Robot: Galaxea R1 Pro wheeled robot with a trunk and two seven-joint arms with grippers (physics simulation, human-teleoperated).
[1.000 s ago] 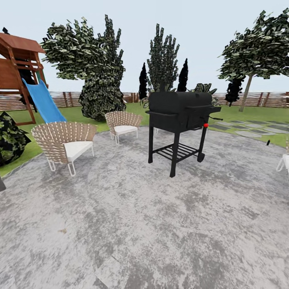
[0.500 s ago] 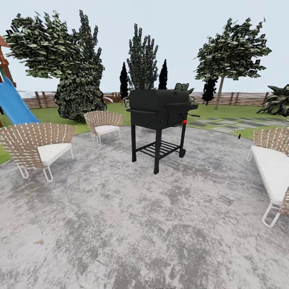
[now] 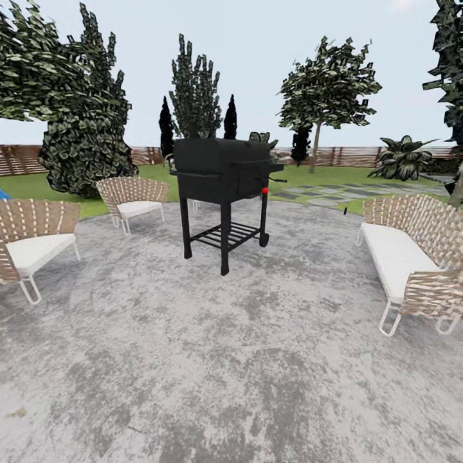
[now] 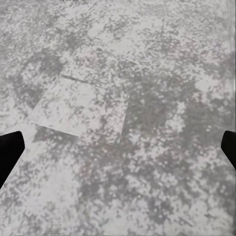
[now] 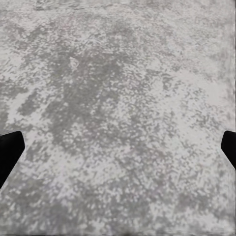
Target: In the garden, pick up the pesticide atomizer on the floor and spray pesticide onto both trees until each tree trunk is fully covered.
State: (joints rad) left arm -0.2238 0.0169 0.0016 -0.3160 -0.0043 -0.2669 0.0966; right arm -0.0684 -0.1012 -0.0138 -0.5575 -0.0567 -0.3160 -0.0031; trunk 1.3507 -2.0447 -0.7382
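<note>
No atomizer can be made out; the garden is seen from a grey mottled patio (image 3: 257, 360), which takes up the lower part of the head view. A tree (image 3: 328, 83) with a thin pale trunk and a dark leafy crown is seen on the lawn (image 3: 308, 175) beyond the patio, right of centre; whether it is one of the two to be sprayed cannot be told. Behind it a brown slatted fence (image 3: 350, 156) is run along the lawn's far edge.

A black grill (image 3: 222, 186) on four legs, with a red knob (image 3: 264, 190) on its right side, is set on the patio at centre. Two woven chairs with white cushions are placed to its left, one near (image 3: 32, 238) and one farther back (image 3: 132, 196). A woven sofa (image 3: 408, 251) with a white cushion is placed at the right. A large dark bush (image 3: 83, 145) is seen behind the chairs, thin black columnar trees (image 3: 229, 119) behind the grill, and a low palm (image 3: 402, 157) at the far right. Stepping stones (image 3: 334, 193) are laid in the grass beyond the grill.

No writing or labels can be read.

In the left wrist view, the left gripper (image 4: 118, 152) is spread wide over bare patio, its dark fingertips (image 4: 10, 150) at opposite edges, nothing held. In the right wrist view, the right gripper (image 5: 118, 150) is likewise spread wide and empty above the patio.
</note>
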